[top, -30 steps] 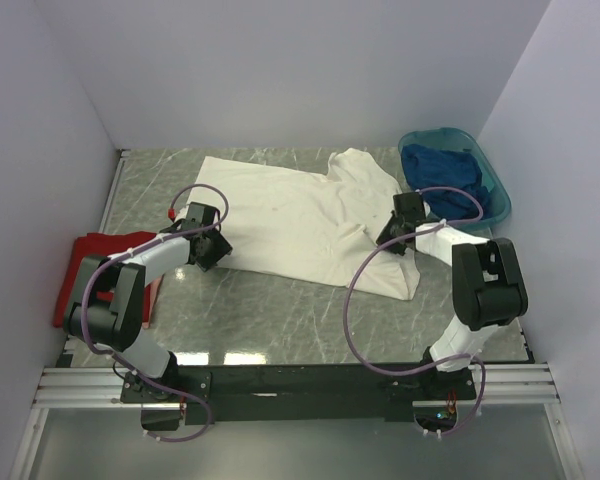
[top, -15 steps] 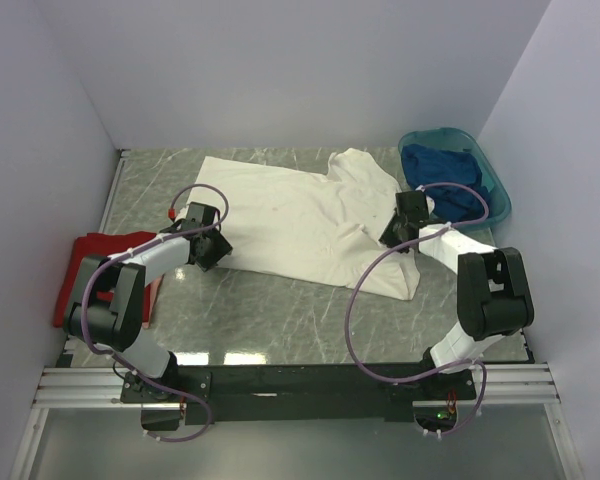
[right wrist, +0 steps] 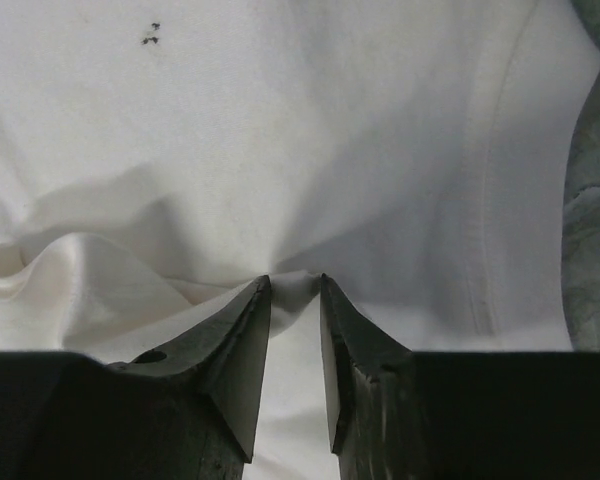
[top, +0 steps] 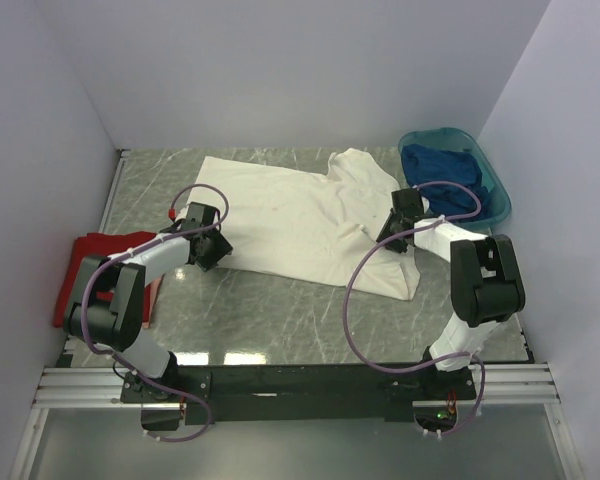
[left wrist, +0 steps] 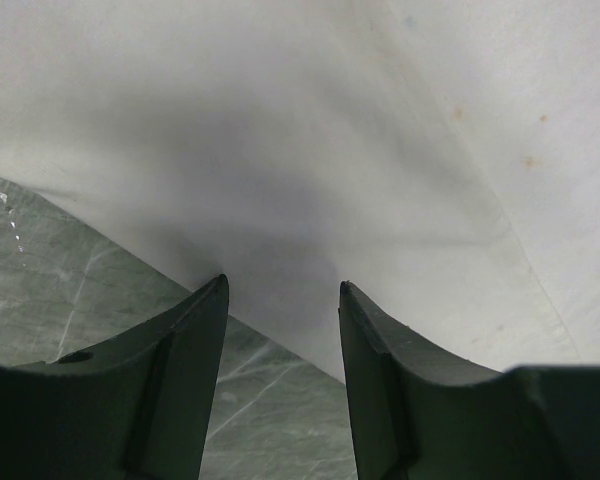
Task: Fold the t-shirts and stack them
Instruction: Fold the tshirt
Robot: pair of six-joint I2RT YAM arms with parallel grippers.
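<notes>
The white shirt [top: 290, 215] lies spread flat in the middle of the worktop [top: 280, 310]. Its long axis runs from left to right, across in front of both arms. The two tools stand at its two ends, on the near side.

The left tool [top: 212, 252] is at the near left corner. In its own camera the fingers are spread, and the edge of the cloth passes under the gap between them, so nothing is gripped there yet. The right tool [right wrist: 295, 285] is on the right part of the shirt. Its fingers are pressed almost together and are closing on a small ridge of white cloth, with wrinkles running to that point.

I judge that the next move needs the left tool to close on its corner, so that both ends can lift together and go over toward the far side.

The worktop is smooth stone-like grey. Bare surface shows in front of the shirt. The red shirt [top: 80, 262] lies at the left edge, and the blue shirt [top: 440, 170] is in the basin [top: 500, 195] just beside the right end.
</notes>
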